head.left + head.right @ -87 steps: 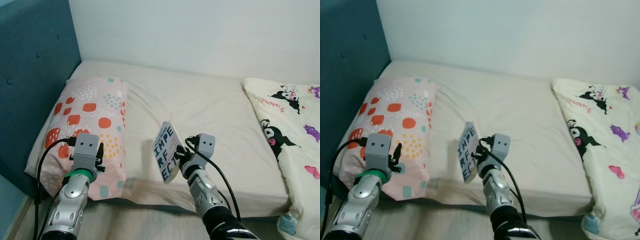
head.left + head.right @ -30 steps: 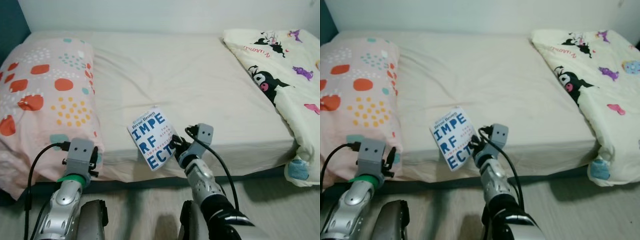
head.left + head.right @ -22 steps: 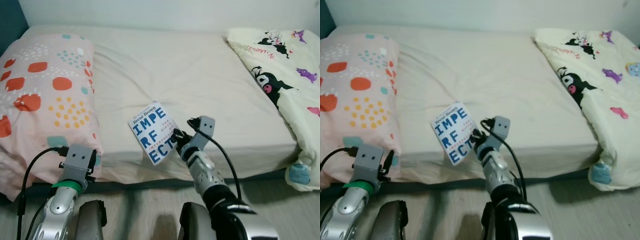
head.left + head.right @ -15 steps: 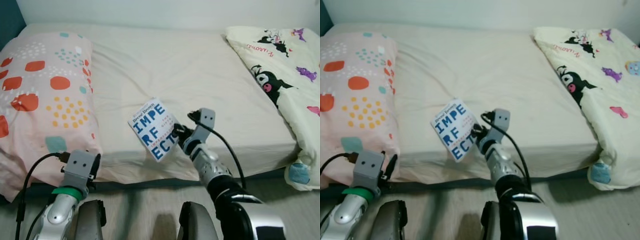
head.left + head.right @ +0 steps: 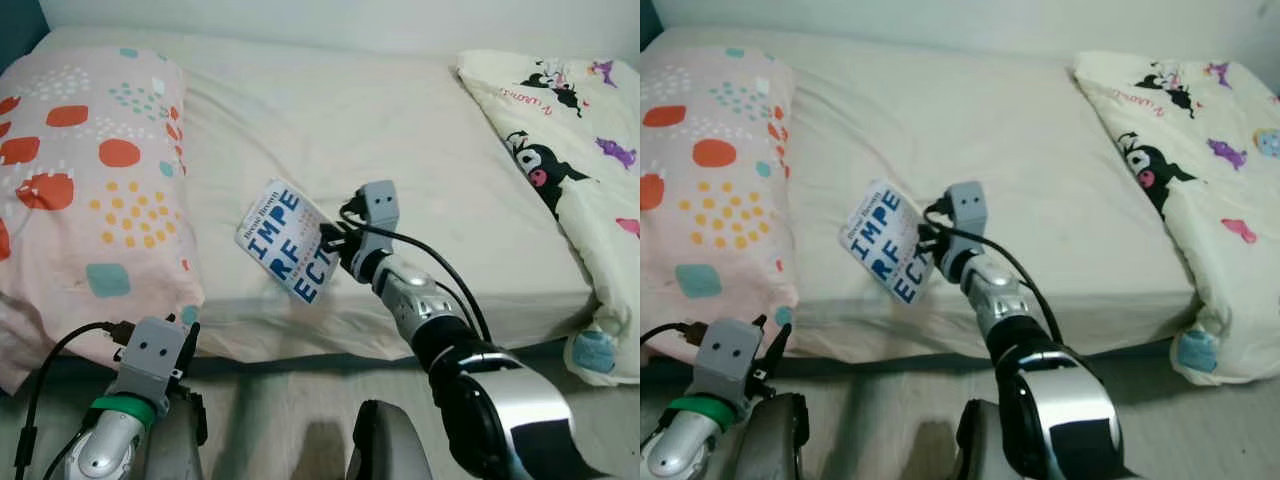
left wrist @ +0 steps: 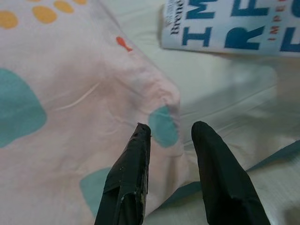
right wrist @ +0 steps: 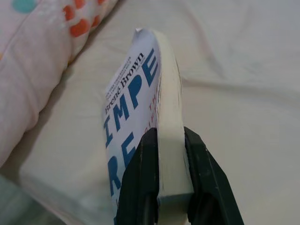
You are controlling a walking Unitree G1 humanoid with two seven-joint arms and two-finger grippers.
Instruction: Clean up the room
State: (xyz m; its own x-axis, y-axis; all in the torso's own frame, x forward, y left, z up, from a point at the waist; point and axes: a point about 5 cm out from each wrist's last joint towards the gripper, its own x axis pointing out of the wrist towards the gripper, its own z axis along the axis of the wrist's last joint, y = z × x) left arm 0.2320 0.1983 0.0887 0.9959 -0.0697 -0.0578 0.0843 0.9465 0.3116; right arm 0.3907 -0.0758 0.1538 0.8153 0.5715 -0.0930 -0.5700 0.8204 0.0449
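A white paperback book (image 5: 284,240) with large blue letters on its cover hangs tilted just above the cream bed sheet (image 5: 380,150), near the bed's front edge. My right gripper (image 5: 330,243) is shut on the book's right-hand side; in the right wrist view both black fingers (image 7: 140,180) clamp the book (image 7: 145,117) between them. My left gripper (image 6: 168,136) is open with nothing in it, low at the bed's front left, pointing at the corner of the pillow (image 6: 70,93). Its grey wrist block (image 5: 150,352) is at the bottom left.
A pink pillow (image 5: 80,170) with orange, yellow and teal spots lies on the bed's left. A cream cartoon-print blanket (image 5: 570,150) covers the right side and hangs over the front edge. Grey floor (image 5: 290,410) runs along the bed's front.
My right arm has reached forward and left, carrying the book further over the bed. The left gripper has dropped lower in the picture. The camera has shifted a little.
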